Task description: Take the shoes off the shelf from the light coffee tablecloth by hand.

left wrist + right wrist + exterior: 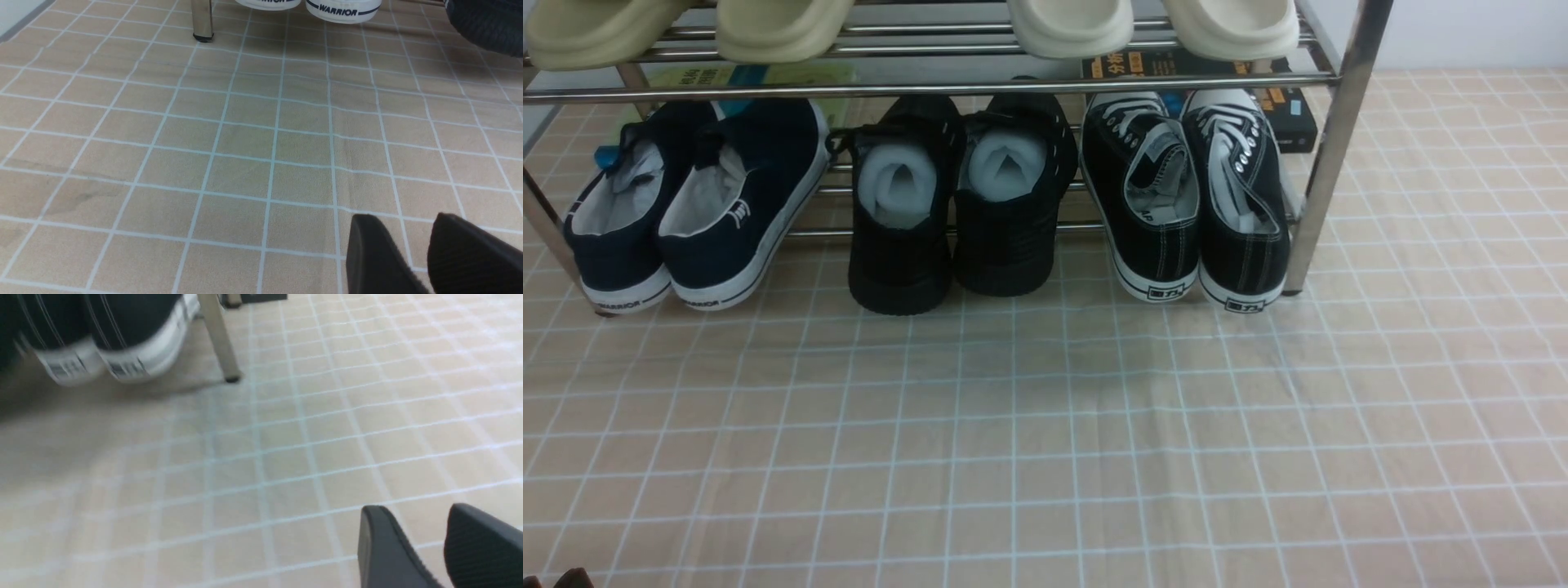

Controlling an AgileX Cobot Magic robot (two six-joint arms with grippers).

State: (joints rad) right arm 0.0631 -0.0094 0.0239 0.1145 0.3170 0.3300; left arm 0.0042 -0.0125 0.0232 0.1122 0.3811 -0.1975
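Tablecloth (1045, 457), then shoes (1176, 229) between black pair (980, 245), shelf leg (1329, 155).

The end effector (416, 516) hangs parted over the light coffee tablecloth (286, 457), shoes (110, 347) beside a shelf (218, 343) leg.

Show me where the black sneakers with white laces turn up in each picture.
Front view: the shoes stand at the right end of the lower row, heels toward the camera.
Left wrist view: not in it.
Right wrist view: the shoes show only their blurred heels, close beside a chrome leg.
Shared landmark: the shelf leg next to them, seen in the front and right wrist views.
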